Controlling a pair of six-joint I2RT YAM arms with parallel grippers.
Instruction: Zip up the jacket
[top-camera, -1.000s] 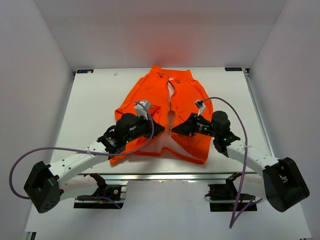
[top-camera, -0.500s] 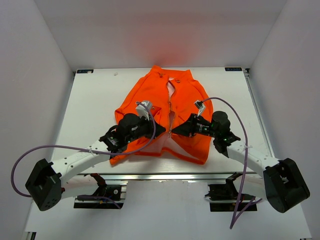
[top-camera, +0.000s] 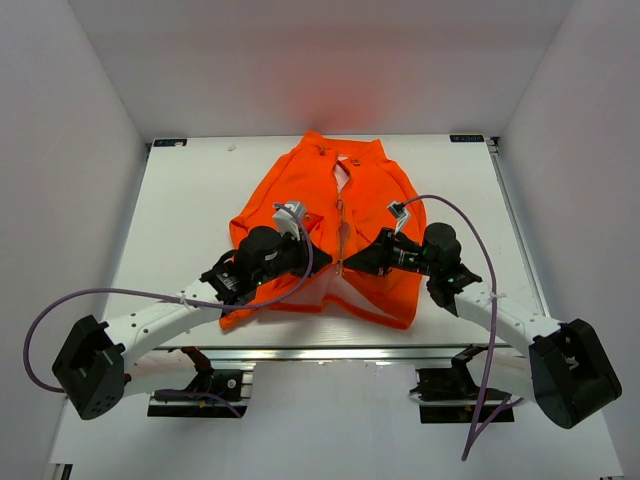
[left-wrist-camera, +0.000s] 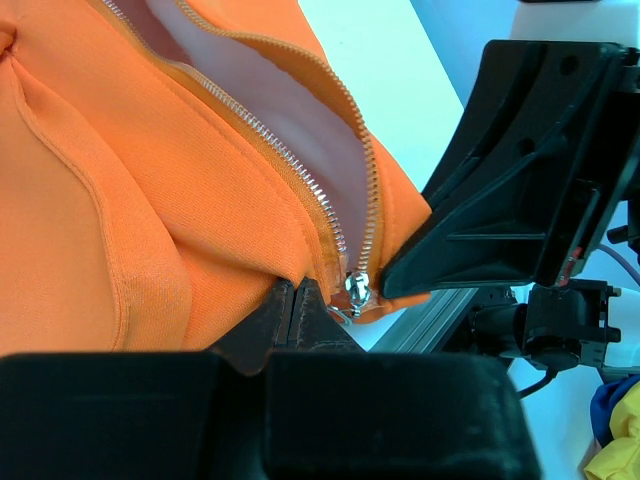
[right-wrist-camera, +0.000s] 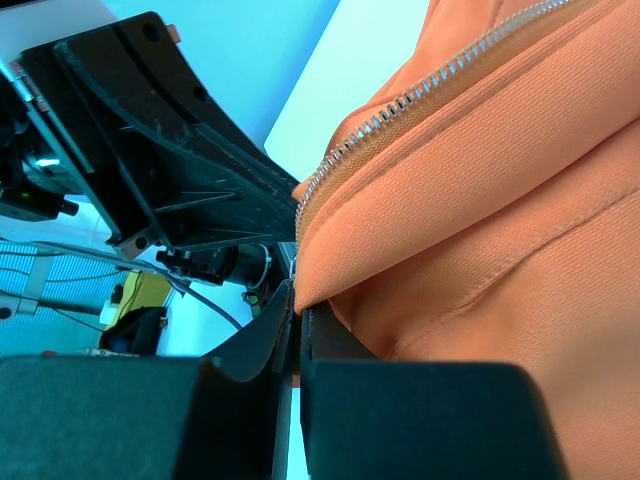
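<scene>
I saw the jacket (top-camera: 375, 190) lying mid-frame on the table (top-camera: 180, 200), front zipper (top-camera: 340, 215) unclosed. Left tool (left-wrist-camera: 292, 302) pinched the hem beside the slider (left-wrist-camera: 355, 290). Right tool (right-wrist-camera: 298, 312) was clamped on the opposite hem edge.

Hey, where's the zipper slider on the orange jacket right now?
The zipper slider sits at the jacket's bottom hem in the left wrist view, just right of the left gripper and beside the right gripper.
</scene>
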